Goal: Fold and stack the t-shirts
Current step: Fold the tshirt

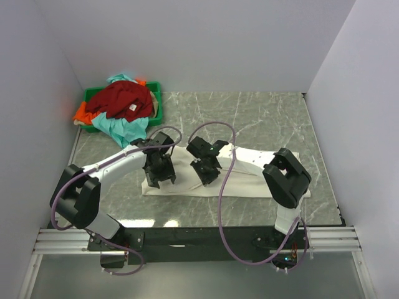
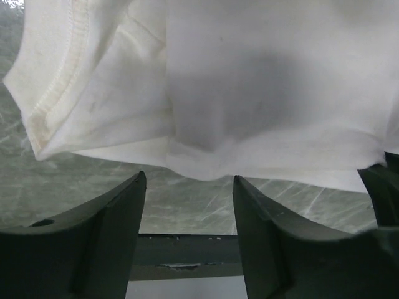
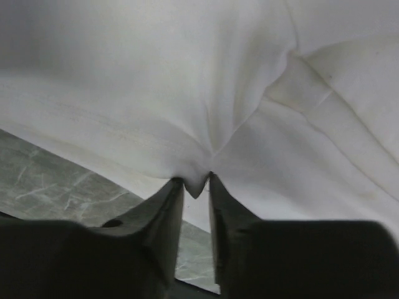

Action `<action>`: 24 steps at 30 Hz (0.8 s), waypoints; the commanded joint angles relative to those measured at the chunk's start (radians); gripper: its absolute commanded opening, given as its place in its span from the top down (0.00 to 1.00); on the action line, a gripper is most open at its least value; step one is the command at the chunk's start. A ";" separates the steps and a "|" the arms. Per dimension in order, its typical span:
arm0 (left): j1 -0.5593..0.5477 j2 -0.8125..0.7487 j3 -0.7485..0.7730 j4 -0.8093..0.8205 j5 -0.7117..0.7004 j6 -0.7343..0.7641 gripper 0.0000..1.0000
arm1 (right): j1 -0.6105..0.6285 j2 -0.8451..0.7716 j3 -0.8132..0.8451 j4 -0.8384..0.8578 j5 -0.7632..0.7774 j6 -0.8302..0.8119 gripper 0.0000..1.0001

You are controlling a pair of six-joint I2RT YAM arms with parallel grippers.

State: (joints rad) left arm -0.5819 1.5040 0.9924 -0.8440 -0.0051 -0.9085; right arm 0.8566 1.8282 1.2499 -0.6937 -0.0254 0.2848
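Green bin (image 1: pixel 156 99) crowds far-left corner; walls (image 1: pixel 349 93) flank table (image 1: pixel 268 118).

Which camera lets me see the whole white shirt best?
The top external view: the cream-white t-shirt lies partly folded on the table, nearly its whole outline showing. The left wrist view shows only one hemmed edge beyond the open left gripper. The right wrist view shows a close-up of wrinkled cloth pinched at the right gripper.

The cream-white t-shirt (image 2: pixel 262 93) is soft, matt cloth with a stitched hem. The left gripper (image 2: pixel 188 180) has dark, smooth, matt fingers (image 2: pixel 112 237), like plastic. The table (image 1: pixel 268 118) looks like smooth stone, a bit shiny. The bin (image 1: pixel 156 93) is green plastic, holding other t-shirts (image 1: pixel 124 99) of soft cloth
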 commanded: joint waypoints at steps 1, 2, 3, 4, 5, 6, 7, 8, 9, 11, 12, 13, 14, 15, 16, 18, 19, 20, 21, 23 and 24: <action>0.030 -0.045 0.090 -0.030 -0.004 0.040 0.35 | -0.005 -0.072 0.022 -0.030 0.002 0.002 0.66; 0.049 -0.063 0.101 -0.032 -0.003 0.049 0.35 | -0.007 -0.079 0.029 -0.033 0.002 0.002 0.64; 0.103 -0.074 0.118 -0.027 0.014 0.060 0.35 | -0.008 -0.087 0.043 -0.044 0.002 0.007 0.59; 0.134 -0.085 0.124 -0.020 0.023 0.080 0.35 | -0.013 -0.101 0.051 -0.049 0.001 0.013 0.58; 0.167 -0.109 0.127 0.009 0.039 0.094 0.36 | -0.027 -0.109 0.059 -0.052 0.001 0.023 0.57; 0.233 -0.117 0.130 0.029 0.048 0.106 0.36 | -0.037 -0.116 0.066 -0.056 0.001 0.030 0.57; 0.263 -0.122 0.140 0.045 0.054 0.118 0.36 | -0.054 -0.136 0.066 -0.055 -0.001 0.039 0.57; 0.289 -0.119 0.147 0.075 0.059 0.143 0.36 | -0.091 -0.147 0.066 -0.052 -0.010 0.050 0.56; 0.328 -0.114 0.166 0.089 0.068 0.154 0.36 | -0.118 -0.158 0.059 -0.043 -0.016 0.054 0.56; 0.364 -0.076 0.187 0.112 0.079 0.175 0.34 | -0.201 -0.190 0.049 -0.033 -0.022 0.059 0.53; 0.369 -0.059 0.207 0.134 0.077 0.181 0.33 | -0.229 -0.205 0.039 -0.026 -0.018 0.057 0.50; 0.375 -0.026 0.216 0.146 0.083 0.184 0.32 | -0.260 -0.211 0.034 -0.023 -0.004 0.062 0.48; 0.392 -0.010 0.232 0.170 0.088 0.186 0.31 | -0.328 -0.217 0.022 -0.009 0.004 0.060 0.45; 0.396 0.008 0.236 0.190 0.090 0.187 0.30 | -0.361 -0.228 0.019 -0.003 0.005 0.056 0.44; 0.402 0.037 0.239 0.207 0.088 0.186 0.31 | -0.399 -0.231 0.013 0.005 0.008 0.048 0.44; 0.421 0.085 0.250 0.250 0.099 0.186 0.32 | -0.499 -0.230 0.013 0.025 0.021 0.034 0.44; 0.425 0.103 0.255 0.261 0.102 0.186 0.32 | -0.530 -0.225 0.014 0.029 0.024 0.030 0.44; 0.429 0.122 0.261 0.270 0.105 0.187 0.33 | -0.554 -0.219 0.020 0.031 0.024 0.027 0.44; 0.429 0.140 0.275 0.278 0.106 0.189 0.33 | -0.608 -0.204 0.032 0.037 0.051 0.024 0.44; 0.430 0.202 0.291 0.289 0.114 0.194 0.34 | -0.651 -0.187 0.052 0.043 0.065 0.017 0.44; 0.430 0.223 0.317 0.287 0.116 0.198 0.34 | -0.687 -0.170 0.059 0.045 0.088 0.019 0.44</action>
State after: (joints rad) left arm -0.1524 1.6909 1.2369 -0.6128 0.0830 -0.7406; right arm 0.2207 1.6386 1.2716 -0.6769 0.0082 0.3199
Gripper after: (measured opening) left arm 0.660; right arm 0.559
